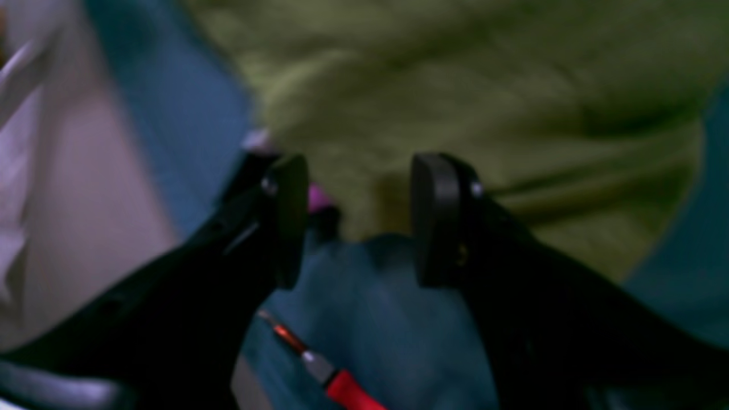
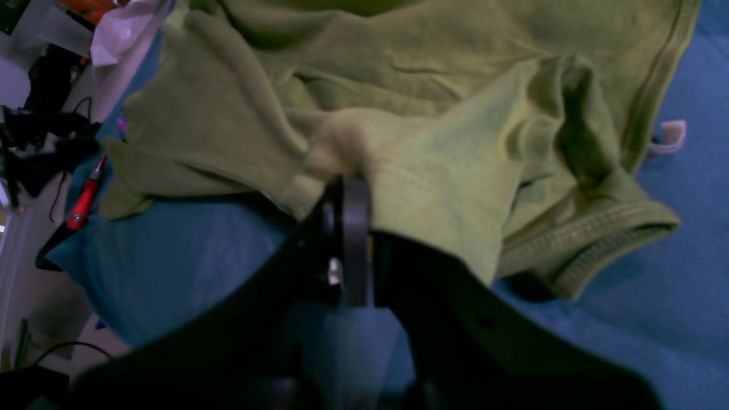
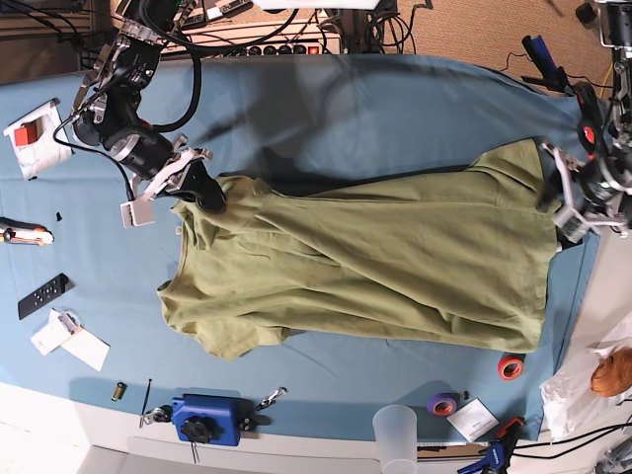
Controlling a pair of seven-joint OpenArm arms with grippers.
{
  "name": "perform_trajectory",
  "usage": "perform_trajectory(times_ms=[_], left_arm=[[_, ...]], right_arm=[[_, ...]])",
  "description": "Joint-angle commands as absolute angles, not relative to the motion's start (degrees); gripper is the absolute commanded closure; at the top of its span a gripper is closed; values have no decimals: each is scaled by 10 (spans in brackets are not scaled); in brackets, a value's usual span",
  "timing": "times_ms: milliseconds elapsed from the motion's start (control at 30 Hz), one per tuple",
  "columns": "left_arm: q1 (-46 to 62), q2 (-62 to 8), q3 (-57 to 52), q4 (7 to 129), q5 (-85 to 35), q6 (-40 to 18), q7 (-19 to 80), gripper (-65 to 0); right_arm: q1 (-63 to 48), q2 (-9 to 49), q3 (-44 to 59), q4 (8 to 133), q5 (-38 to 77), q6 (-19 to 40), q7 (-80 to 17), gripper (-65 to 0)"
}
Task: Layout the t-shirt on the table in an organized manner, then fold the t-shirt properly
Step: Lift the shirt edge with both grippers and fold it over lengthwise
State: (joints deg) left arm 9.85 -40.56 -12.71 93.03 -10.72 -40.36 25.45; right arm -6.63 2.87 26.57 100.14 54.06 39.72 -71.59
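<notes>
The olive-green t-shirt [image 3: 375, 267] lies spread lengthwise across the teal-covered table [image 3: 346, 109], creased and uneven. On the left of the base view, my right gripper [image 3: 204, 190] pinches the shirt's upper-left corner. The right wrist view shows this gripper [image 2: 350, 185] shut on a bunched fold of the t-shirt [image 2: 433, 165], with a ribbed hem hanging to the right. My left gripper [image 3: 555, 197] is at the shirt's right edge. In the left wrist view it [image 1: 359, 219] stands open, with nothing between its pads [image 1: 435, 216]. The t-shirt [image 1: 455, 102] lies just beyond them.
Along the front edge are a red tape roll [image 3: 510, 367], a purple tape roll [image 3: 441, 403], a clear cup [image 3: 395, 430] and a blue clamp block [image 3: 207, 420]. A black remote [image 3: 43, 295], white cards [image 3: 69, 341] and a white box [image 3: 35, 133] lie at the left. A red-handled tool [image 1: 342, 387] lies below the left gripper.
</notes>
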Motion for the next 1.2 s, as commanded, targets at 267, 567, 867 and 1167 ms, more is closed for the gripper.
perform_trajectory(times_ms=[267, 567, 867, 1167], left_arm=[[66, -437, -49, 939, -32, -397, 246, -296], [65, -437, -49, 939, -32, -385, 246, 0], [23, -439, -52, 939, -22, -229, 246, 0], [-90, -439, -52, 939, -22, -190, 376, 0]], right_arm=[[-58, 38, 266, 1012, 554, 400, -705, 0], [-58, 38, 266, 1012, 555, 400, -699, 0], [3, 41, 266, 1012, 553, 400, -681, 0], [127, 76, 266, 1012, 513, 400, -660, 0]])
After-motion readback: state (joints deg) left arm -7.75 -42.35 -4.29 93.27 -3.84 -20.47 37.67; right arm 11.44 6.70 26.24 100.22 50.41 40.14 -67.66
